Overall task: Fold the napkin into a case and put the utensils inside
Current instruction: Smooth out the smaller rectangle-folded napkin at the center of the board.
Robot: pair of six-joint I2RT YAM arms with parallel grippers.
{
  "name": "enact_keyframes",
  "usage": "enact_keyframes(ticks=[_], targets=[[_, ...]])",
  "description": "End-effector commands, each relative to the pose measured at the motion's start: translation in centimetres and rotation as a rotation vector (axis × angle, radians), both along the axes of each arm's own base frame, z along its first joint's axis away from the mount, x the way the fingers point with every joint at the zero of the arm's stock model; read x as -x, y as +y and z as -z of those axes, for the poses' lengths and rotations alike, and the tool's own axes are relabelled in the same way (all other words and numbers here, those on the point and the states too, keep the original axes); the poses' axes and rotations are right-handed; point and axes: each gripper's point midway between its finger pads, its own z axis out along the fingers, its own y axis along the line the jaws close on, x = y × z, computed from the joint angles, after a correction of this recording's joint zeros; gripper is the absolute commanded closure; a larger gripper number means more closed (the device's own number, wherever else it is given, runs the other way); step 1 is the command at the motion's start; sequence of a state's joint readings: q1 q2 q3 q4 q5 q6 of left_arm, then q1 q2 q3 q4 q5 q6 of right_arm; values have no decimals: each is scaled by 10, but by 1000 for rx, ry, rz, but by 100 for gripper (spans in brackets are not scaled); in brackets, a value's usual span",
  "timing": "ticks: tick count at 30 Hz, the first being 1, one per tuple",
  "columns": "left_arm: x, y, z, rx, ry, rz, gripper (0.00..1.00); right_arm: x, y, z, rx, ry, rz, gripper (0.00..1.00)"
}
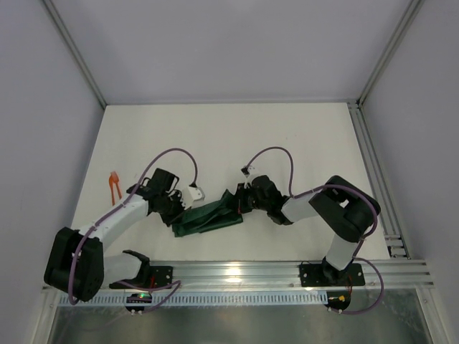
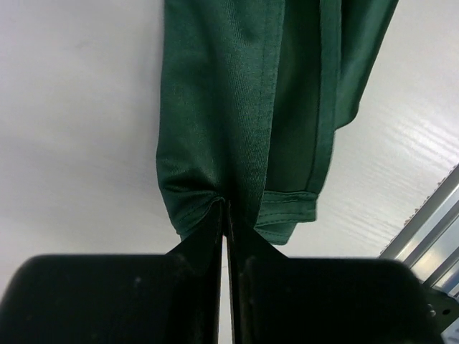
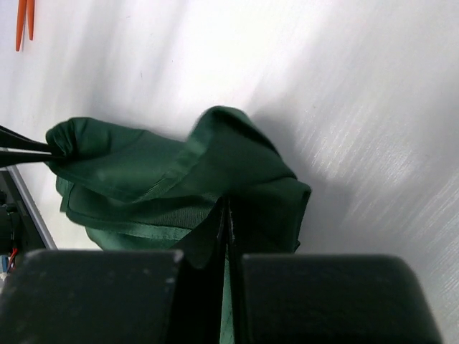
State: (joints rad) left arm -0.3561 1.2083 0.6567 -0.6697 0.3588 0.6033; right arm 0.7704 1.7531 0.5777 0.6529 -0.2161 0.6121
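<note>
Right now my left end effector (image 2: 224, 208) is clenched on one hemmed end of the napkin (image 1: 208, 218), and my right end effector (image 3: 226, 211) is clenched on the opposite end. The bunched cloth lies between them on the counter (image 1: 229, 136). The orange utensils (image 1: 113, 183) lie well apart, to my left.

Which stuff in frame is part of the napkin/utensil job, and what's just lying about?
Job:
- napkin, bunched and partly folded, pinched at either end by the left gripper and the right gripper
- utensils, orange, at the left of the table, apart from the napkin

Not the job:
- purple cables on the arms
- aluminium rail at the near edge
</note>
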Motion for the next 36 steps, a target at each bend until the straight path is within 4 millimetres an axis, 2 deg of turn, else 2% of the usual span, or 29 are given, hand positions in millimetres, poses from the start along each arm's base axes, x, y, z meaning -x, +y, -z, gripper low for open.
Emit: enact_keyframes(ticks=[1, 6, 10, 11, 13, 14, 15, 17, 18, 21, 22, 23, 27, 28, 31, 32, 35, 36], targets=[[2, 8, 15, -97, -21, 59, 100, 6, -12, 20, 56, 45, 33, 96], [1, 12, 28, -161, -33, 75, 100, 4, -8, 1, 35, -8, -5, 96], [2, 11, 28, -162, -36, 75, 100, 2, -3, -35, 34, -87, -67, 91], [2, 10, 27, -160, -38, 76, 100, 1, -1, -54, 17, -123, -77, 88], [2, 10, 27, -159, -42, 75, 100, 2, -5, -65, 52, -154, -108, 85], [3, 10, 27, -158, -40, 76, 100, -1, -3, -78, 44, -182, -110, 83], [2, 10, 27, -163, -46, 75, 100, -4, -5, -92, 46, -221, -105, 78], [2, 9, 27, -162, -48, 75, 100, -9, -6, -103, 66, -239, -91, 70], [2, 9, 28, -163, -49, 74, 100, -12, -7, -105, 76, -247, -84, 59], [1, 7, 27, -157, -50, 70, 100, -26, -4, -107, 105, -264, -58, 43], [1, 7, 27, -162, -54, 71, 100, -30, -5, -92, 148, -239, -50, 39], [0, 7, 27, -163, -56, 69, 100, -37, -1, -95, 155, -241, -41, 37], [1, 7, 27, -166, -56, 66, 100, -48, 8, -73, 195, -198, -54, 38], [1, 7, 27, -167, -57, 67, 100, -48, 9, -63, 214, -178, -60, 40], [0, 7, 26, -167, -62, 63, 100, -47, 8, -56, 225, -161, -62, 53], [0, 6, 25, -163, -63, 62, 99, -43, 6, -52, 226, -153, -67, 62], [0, 6, 25, -162, -60, 58, 99, -34, -1, -47, 220, -142, -63, 72], [0, 7, 25, -165, -61, 57, 99, -32, -2, -53, 206, -147, -57, 76]])
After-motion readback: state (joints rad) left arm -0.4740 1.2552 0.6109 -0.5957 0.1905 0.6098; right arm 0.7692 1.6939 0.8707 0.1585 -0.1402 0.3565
